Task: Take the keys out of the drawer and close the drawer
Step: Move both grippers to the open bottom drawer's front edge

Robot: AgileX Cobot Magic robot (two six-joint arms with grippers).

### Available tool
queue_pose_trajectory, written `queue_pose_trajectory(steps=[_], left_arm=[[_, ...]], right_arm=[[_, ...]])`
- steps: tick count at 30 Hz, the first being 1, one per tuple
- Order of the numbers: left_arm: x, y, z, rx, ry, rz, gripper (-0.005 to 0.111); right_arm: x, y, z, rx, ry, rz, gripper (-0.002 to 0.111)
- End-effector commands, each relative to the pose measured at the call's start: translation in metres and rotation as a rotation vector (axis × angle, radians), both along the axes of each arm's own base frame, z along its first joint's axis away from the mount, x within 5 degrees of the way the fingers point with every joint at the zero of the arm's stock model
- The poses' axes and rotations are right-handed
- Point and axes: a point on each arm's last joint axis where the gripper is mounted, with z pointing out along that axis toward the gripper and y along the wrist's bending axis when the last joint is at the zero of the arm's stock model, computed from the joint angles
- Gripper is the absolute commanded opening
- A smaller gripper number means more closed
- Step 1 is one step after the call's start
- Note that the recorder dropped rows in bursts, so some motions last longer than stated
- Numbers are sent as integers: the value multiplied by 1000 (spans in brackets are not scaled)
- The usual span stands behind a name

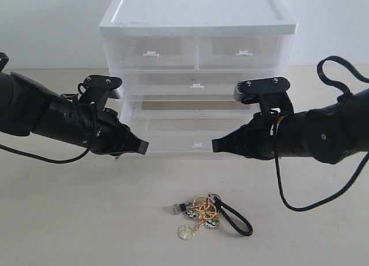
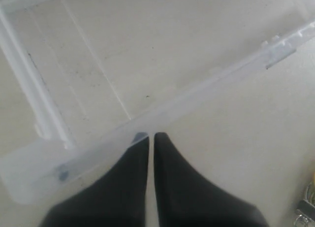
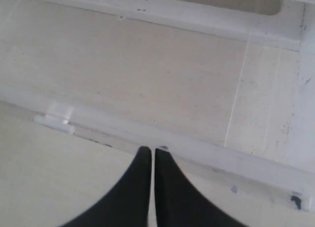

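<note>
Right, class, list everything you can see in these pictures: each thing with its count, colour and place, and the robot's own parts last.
cabinet: one, white translucent plastic, at the back of the table
half-width drawers: two, translucent white, top tier, side by side, closed
middle drawer: one, translucent white, full width, closed
lowest drawer: one, translucent white, pulled out, nothing inside
keys: one bunch, gold rings with silver clasp and black cord loop, on the table in front of the lowest drawer
table: one, beige, under everything
left gripper: one, black, shut, tip close to the lowest drawer's front wall
right gripper: one, black, shut, tip close to the same wall
</note>
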Motion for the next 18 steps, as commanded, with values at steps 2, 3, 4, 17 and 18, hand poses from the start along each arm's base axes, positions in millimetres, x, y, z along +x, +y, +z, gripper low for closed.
queue_pose_trajectory(steps=[2,3,4,17,18], left_arm=[[7,-6,7,-23,-25,8,4],[8,-6,8,-25,-29,8,4],[8,-6,9,-26,-31,8,4],[14,-6,13,-11,-66,22,4],[15,-5,13,3,-77,23,4]], right_arm=[[6,0,6,11,-39,-1,0],[7,1,7,15,-47,-1,0],[8,1,8,17,-52,-1,0],[16,5,16,38,-96,0,0],[16,5,16,37,-95,0,0]])
